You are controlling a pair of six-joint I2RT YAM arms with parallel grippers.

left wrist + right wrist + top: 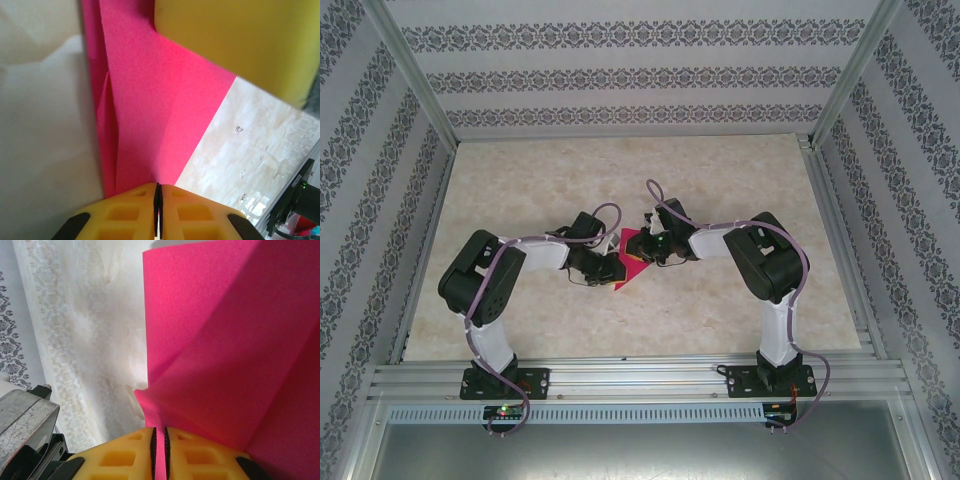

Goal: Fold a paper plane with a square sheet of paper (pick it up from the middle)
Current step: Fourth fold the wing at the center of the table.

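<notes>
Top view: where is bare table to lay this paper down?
Free: the far table up to the back wall, and the near strip before the front rail. Crowded at centre, where left gripper and right gripper pinch the paper.

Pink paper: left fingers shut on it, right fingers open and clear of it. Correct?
Not quite. The right fingers are not open. The right wrist view shows them closed on the edge of the pink paper, with pink showing in the seam between them. The rest holds: the left fingers are shut on it.
</notes>
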